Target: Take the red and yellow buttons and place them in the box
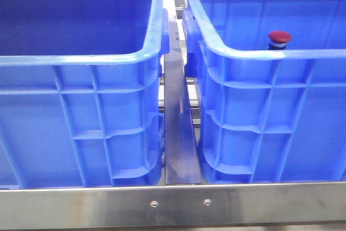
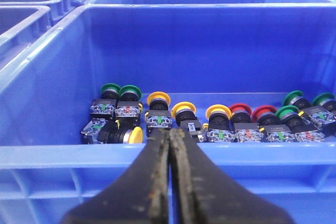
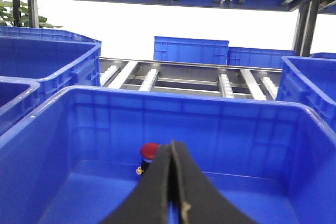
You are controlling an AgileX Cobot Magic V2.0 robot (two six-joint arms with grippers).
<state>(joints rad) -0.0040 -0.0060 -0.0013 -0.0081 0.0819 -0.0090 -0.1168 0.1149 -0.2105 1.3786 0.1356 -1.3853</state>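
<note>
The left gripper point(image 2: 169, 136) is sitting with its two black fingers pressed flat together, clenched on nothing, its tips hanging just over the near rim of a blue supply crate point(image 2: 47, 85). Just beyond those tips, on the crate floor, a row of push buttons is lying: yellow-capped ones point(image 2: 158, 99) nearest the fingertips, red-capped ones point(image 2: 240, 110) a little farther along the row, and green-capped ones point(image 2: 129, 92) at both ends, each on a small clear contact block. One yellow button point(image 2: 135, 135) is lying tipped on its side close to the near wall. The right gripper point(image 3: 172, 151) is likewise closed tight, finger against finger, gripping nothing, and is hovering above the open top of the box point(image 3: 220, 109). Inside that box a single red button point(image 3: 149, 152) is standing near the far wall, just beside the fingertips in the right wrist view, though how far below them it sits I cannot tell. In the front view the same red button's domed cap and silver collar are showing above the near rim of the right-hand box, while the left-hand crate point(image 1: 81, 60) is showing nothing inside from this angle, and a metal rail point(image 1: 178, 128) is running between the two.
</note>
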